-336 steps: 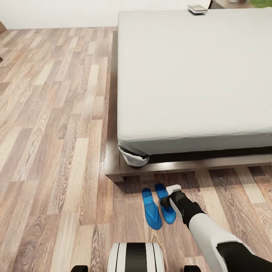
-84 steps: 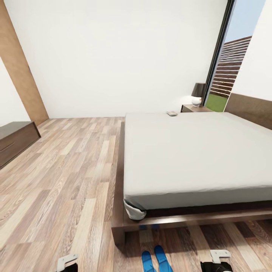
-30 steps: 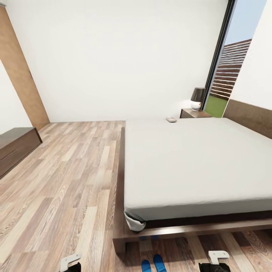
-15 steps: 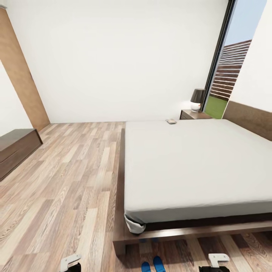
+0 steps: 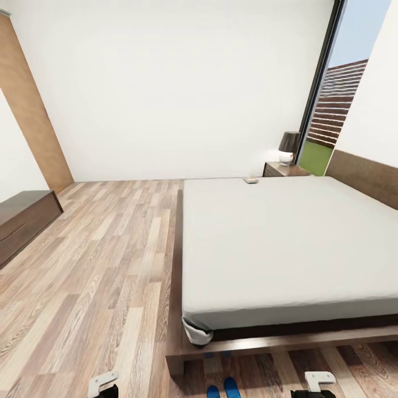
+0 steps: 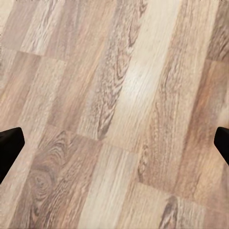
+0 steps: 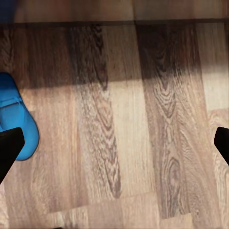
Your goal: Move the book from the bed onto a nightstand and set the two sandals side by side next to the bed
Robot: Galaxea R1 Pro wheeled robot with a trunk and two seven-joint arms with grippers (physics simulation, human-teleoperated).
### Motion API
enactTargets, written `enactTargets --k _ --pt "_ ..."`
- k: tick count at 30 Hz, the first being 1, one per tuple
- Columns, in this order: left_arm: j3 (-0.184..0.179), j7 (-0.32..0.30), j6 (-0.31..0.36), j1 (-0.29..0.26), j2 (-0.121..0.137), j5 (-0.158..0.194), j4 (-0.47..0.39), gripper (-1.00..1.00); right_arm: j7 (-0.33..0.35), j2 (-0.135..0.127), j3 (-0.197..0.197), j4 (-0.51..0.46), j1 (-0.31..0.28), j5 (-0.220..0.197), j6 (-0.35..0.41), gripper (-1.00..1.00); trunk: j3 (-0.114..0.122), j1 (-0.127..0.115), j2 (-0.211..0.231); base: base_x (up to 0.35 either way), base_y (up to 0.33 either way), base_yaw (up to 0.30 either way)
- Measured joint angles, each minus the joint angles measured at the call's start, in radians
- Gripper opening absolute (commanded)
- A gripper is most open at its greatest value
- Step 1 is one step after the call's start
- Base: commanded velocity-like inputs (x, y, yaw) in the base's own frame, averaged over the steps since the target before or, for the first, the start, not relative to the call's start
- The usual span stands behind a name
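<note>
The book (image 5: pixel 250 180) lies small and pale at the far corner of the bed (image 5: pixel 276 237), close to the nightstand (image 5: pixel 283 168) beyond it. The two sandals (image 5: pixel 221 389), bright blue, lie side by side on the floor at the bed's foot, cut off by the picture's lower edge. One sandal (image 7: pixel 15 125) shows beside my right gripper (image 7: pixel 114 145), which is open over bare planks. My left gripper (image 6: pixel 114 145) hangs open over the floor, holding nothing. In the head view the left gripper (image 5: pixel 103 382) and the right gripper (image 5: pixel 319 380) peek in low.
A dark-shaded lamp (image 5: pixel 288 147) stands on the nightstand. A long low dark cabinet (image 5: pixel 25 220) sits at the left wall near a brown door (image 5: pixel 34 127). A tall window (image 5: pixel 331 110) is behind the nightstand. Wood-plank floor (image 5: pixel 99 265) runs wide along the bed's left side.
The whole head view has shifted slightly, so the sandals sit lower at the picture's edge. Since 11 s ago the right gripper has come away from the sandals.
</note>
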Motion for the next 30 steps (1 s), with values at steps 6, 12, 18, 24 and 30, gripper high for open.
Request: enactTargets --k 6,12,18,24,30 --pt "0.000 0.000 -0.001 0.000 0.001 0.000 0.000 1.00 0.000 0.001 0.000 0.010 0.000 0.000 0.000 1.00 0.019 -0.023 0.042 0.000 0.000 0.000" --pt "0.000 0.000 -0.011 0.000 0.000 0.000 0.000 1.00 0.001 0.001 0.000 0.028 0.001 0.000 0.000 1.00 0.038 -0.046 0.084 0.000 0.000 0.000" --pt "0.000 0.000 -0.015 0.000 -0.001 0.000 0.001 1.00 0.001 0.001 0.000 0.035 0.001 0.000 -0.004 1.00 0.056 -0.069 0.126 0.000 0.000 0.000" --pt "0.000 0.000 -0.017 0.000 0.000 0.000 0.001 1.00 0.001 0.002 0.000 0.040 0.001 -0.001 -0.028 1.00 0.075 -0.092 0.168 0.000 0.000 0.000" --pt "0.000 0.000 -0.019 0.000 0.001 0.000 0.001 1.00 0.001 0.002 0.000 0.044 0.002 -0.001 -0.036 1.00 0.094 -0.115 0.210 0.000 0.000 0.000"
